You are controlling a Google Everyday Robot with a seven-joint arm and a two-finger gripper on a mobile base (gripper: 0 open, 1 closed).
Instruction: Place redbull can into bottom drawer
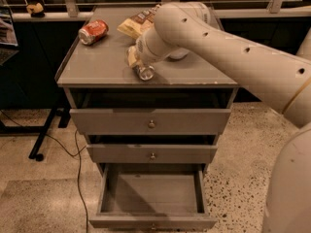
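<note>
The redbull can [145,72] lies on its side on the cabinet top near the front edge, its shiny round end facing the camera. My gripper [136,61] is right at the can, reaching down over it from behind, and the white arm hides most of the can's body. The bottom drawer [150,221] is pulled out below, and its grey inside shows empty.
A red-orange soda can [93,32] lies at the back left of the cabinet top [97,67]. A snack bag [137,22] lies behind the gripper. The two upper drawers [150,122] stick out slightly. A black stand leg [43,137] and a cable [77,169] are on the floor at left.
</note>
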